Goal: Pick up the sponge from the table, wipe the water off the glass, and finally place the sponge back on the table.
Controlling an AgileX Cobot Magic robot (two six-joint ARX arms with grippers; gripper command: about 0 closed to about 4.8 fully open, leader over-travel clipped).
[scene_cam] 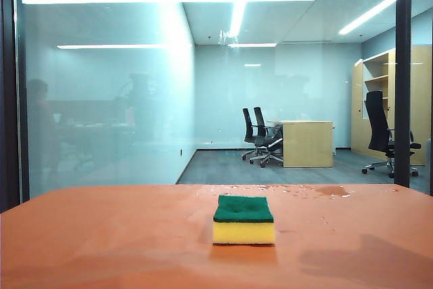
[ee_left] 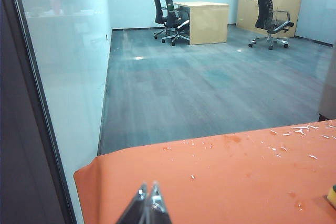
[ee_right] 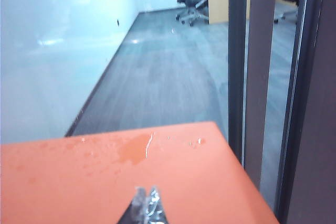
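Observation:
The sponge [scene_cam: 243,220], yellow foam with a green layer on top, lies flat on the orange-red table [scene_cam: 101,241] near its middle; a yellow corner of the sponge [ee_left: 332,194] shows at the edge of the left wrist view. The glass [scene_cam: 203,86] stands behind the table's far edge, with a few whitish drops of water [scene_cam: 226,36] high up on it. My left gripper [ee_left: 148,189] is shut and empty, hovering over the table well to the left of the sponge. Short of the table's far right corner my right gripper [ee_right: 146,192] is shut and empty. Neither gripper shows in the exterior view.
Droplets and a wet patch [scene_cam: 331,191] lie on the table by the glass, also seen as a wet patch [ee_right: 135,149] in the right wrist view. Black frame posts [scene_cam: 403,76] stand at the right and another [scene_cam: 8,86] at the left. A shadow [scene_cam: 365,255] falls on the table's right.

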